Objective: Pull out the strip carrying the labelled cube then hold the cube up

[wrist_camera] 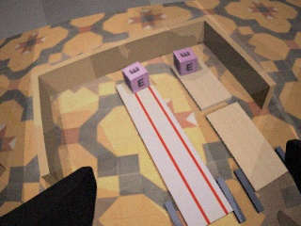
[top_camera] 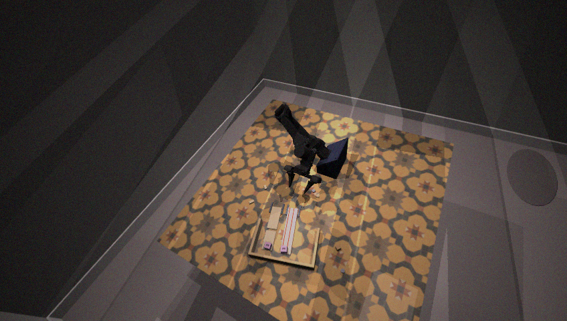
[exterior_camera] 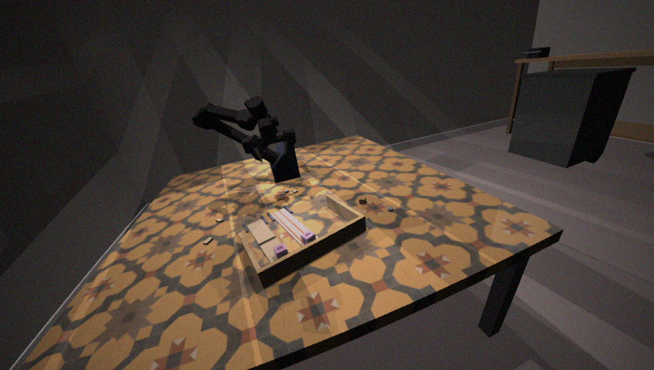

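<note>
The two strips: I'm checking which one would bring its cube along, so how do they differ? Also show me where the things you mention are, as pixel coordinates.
The striped strip [top_camera: 291,229] [exterior_camera: 291,224] [wrist_camera: 169,151] is one unbroken piece; the plain strip [top_camera: 274,217] [exterior_camera: 259,230] [wrist_camera: 246,145] is split by a gap. The striped strip is whitish with red lines, while the plain strip is unmarked tan. Both have a purple cube marked E at their far end.
</note>
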`<state>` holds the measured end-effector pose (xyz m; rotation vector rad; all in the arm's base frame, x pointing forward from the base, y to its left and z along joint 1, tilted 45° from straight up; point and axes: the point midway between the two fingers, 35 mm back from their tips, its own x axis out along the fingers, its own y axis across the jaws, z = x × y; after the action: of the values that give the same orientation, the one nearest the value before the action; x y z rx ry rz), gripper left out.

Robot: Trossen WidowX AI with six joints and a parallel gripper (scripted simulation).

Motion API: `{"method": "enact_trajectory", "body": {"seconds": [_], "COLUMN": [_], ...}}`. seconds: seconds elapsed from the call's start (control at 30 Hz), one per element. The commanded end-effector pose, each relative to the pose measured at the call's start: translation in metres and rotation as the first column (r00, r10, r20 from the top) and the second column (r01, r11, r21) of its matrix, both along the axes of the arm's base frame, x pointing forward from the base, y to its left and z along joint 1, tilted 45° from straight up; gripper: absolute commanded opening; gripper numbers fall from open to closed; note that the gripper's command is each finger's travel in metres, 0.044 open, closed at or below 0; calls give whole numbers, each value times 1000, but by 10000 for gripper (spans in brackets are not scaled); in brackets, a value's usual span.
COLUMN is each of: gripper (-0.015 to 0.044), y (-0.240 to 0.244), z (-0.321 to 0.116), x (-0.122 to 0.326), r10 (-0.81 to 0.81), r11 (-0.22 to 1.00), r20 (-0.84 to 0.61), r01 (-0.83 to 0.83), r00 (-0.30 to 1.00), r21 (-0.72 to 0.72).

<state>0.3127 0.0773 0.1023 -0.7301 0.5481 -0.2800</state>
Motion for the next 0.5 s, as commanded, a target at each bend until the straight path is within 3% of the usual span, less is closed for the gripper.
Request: {"method": "enact_trajectory", "body": {"seconds": [0.0,0.2,0.47], "gripper": [400,400,190], "y": [-1,-1,-19], "z": [-2,-2,-22], "x": [-2,-2,36], "r10": [-4,-4,-132], "r11": [1000,1000,989], "r20": [-3,-3,-269], "r01": [4,4,108], "r00": [1000,1000,954], "r21": [-6,-6,-101]}}
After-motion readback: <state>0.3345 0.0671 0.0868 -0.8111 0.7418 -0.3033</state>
